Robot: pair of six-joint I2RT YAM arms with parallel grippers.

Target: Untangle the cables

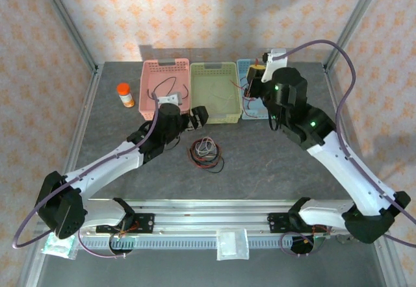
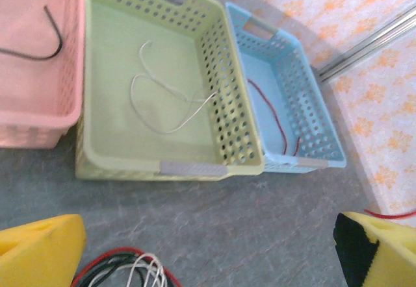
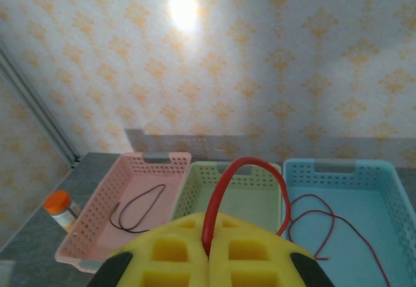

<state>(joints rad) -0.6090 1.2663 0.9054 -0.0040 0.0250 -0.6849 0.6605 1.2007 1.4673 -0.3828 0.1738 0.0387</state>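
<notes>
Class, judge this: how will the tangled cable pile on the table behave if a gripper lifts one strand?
Probably floppy: the cable pile lies in loose, thin loops. Likely light, since the strands look very thin. Lifting one strand would likely drag others along, as red, black and white loops overlap.

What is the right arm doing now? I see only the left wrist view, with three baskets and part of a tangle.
Observer: The right gripper has its jaws shut on a red cable, above the blue basket.
Operator: Does anything stand beside the pink basket?
Observer: Yes, an orange-capped bottle stands left of it.
</notes>
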